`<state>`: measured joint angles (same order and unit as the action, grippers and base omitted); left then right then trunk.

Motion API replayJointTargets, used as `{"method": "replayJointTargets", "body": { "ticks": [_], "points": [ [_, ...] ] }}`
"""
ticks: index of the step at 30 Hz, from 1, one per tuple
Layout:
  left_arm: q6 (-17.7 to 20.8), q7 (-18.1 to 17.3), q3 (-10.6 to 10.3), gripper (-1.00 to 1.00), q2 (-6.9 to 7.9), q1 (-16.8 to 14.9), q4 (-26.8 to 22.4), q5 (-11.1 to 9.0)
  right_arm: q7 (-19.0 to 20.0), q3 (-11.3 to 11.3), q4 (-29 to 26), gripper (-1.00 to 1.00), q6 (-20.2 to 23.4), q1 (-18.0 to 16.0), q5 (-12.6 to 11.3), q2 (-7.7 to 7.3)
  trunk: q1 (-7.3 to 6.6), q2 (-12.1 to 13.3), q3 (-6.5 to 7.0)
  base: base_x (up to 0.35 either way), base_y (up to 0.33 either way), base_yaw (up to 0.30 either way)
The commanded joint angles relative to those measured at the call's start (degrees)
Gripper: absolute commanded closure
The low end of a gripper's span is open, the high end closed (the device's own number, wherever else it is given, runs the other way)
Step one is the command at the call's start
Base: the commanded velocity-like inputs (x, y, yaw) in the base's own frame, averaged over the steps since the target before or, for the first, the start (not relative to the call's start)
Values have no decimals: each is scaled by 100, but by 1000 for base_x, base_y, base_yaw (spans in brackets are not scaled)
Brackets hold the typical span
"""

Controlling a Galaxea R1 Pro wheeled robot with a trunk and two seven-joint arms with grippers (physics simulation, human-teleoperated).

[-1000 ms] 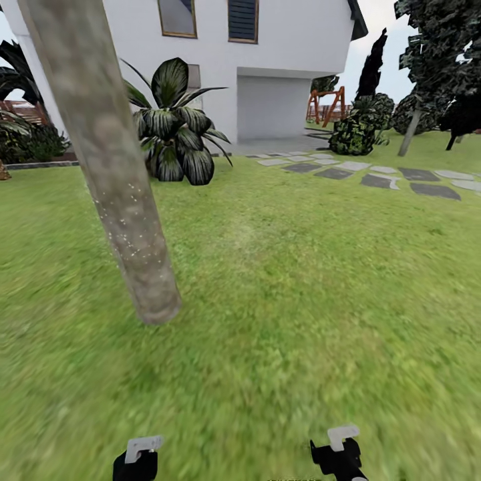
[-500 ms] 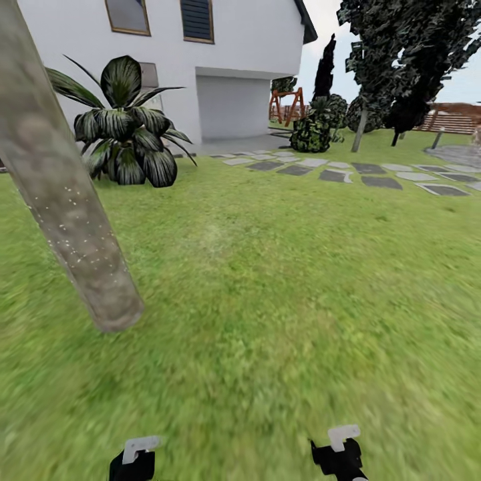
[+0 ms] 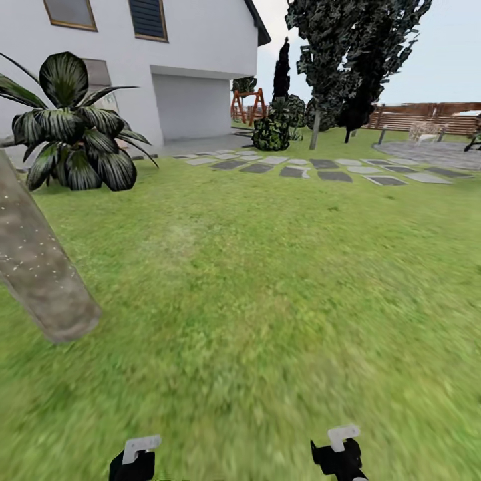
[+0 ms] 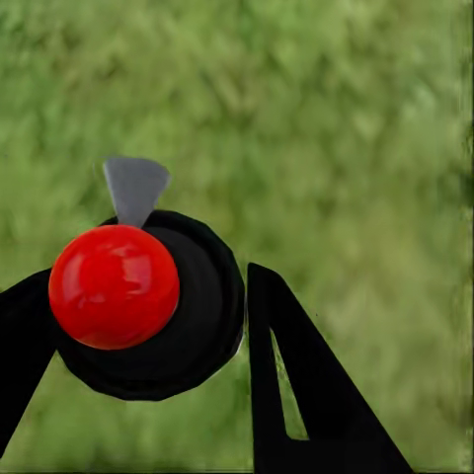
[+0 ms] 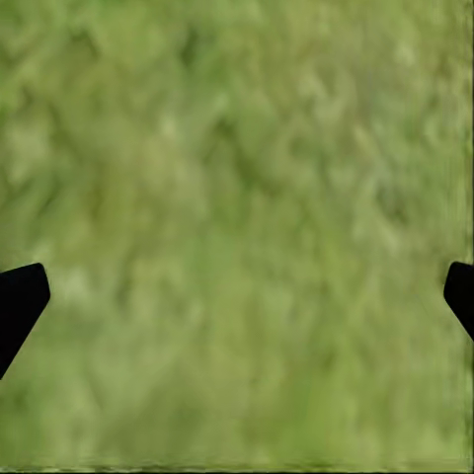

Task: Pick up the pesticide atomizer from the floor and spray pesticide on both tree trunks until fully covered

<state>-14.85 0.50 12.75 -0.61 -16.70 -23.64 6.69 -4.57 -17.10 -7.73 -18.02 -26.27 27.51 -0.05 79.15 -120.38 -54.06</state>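
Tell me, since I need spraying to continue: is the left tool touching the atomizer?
Touching. The left wrist view shows the left tool with its fingers pressed against both sides of the atomizer.

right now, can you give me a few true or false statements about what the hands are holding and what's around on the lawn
1. The left hand is shut on the pesticide atomizer, whose red ball top sits between its fingers. True.
2. The right hand holds a second atomizer. False: its fingertips stand wide apart with just grass between them.
3. The near tree trunk carries tiny white specks on its bark. True.
4. The grey stepping stones lie directly beside that near trunk. False: they lie far off across the lawn, near the white house.
5. A broad-leafed plant stands in front of the house. True.
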Motion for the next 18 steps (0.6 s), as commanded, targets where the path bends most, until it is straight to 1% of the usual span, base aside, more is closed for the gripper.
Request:
{"method": "replayJointTargets", "body": {
  "ticks": [1,18],
  "points": [
    [0,2,0,100,0,0,-1,4,0,1,0,-100,0,2,0,1,0,0,0,-192,-244,-300],
    [0,2,0,100,0,0,-1,8,0,4,0,-100,0,1,3,5,0,0,0,-191,-244,-300]
  ]
}}
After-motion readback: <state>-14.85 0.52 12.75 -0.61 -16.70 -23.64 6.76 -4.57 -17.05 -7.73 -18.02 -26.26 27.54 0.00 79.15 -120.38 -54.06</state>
